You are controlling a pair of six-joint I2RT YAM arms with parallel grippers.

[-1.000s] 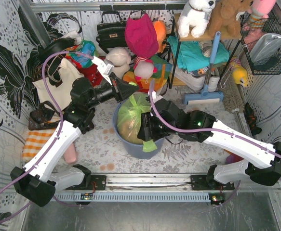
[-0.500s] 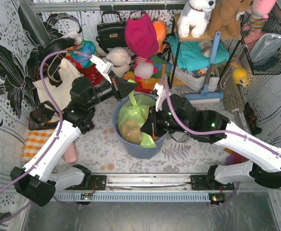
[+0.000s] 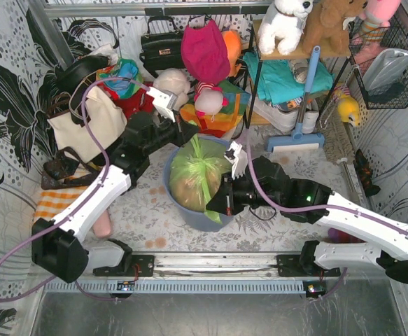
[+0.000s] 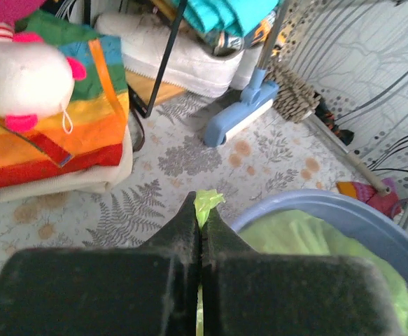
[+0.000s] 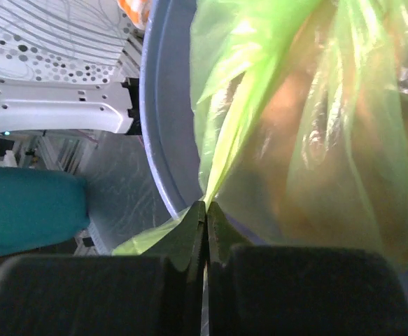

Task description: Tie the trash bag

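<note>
Green plastic is being pinched by both grippers. The right gripper [image 5: 204, 210] is clamping a stretched strip of the trash bag [image 3: 198, 175] at the near rim of the blue bin [image 3: 190, 215], its jaws having closed within the last second. The left gripper [image 4: 201, 210] is squeezing a bag tip at the far rim. The bag is sitting inside the bin. The left arm is reaching lower than before, while the right arm is stretching in low from the right.

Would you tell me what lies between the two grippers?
The trash bag, bulging in the blue-grey bin, fills the stretch between the left gripper and the right gripper, each shut on a green flap; the top view shows it.
</note>
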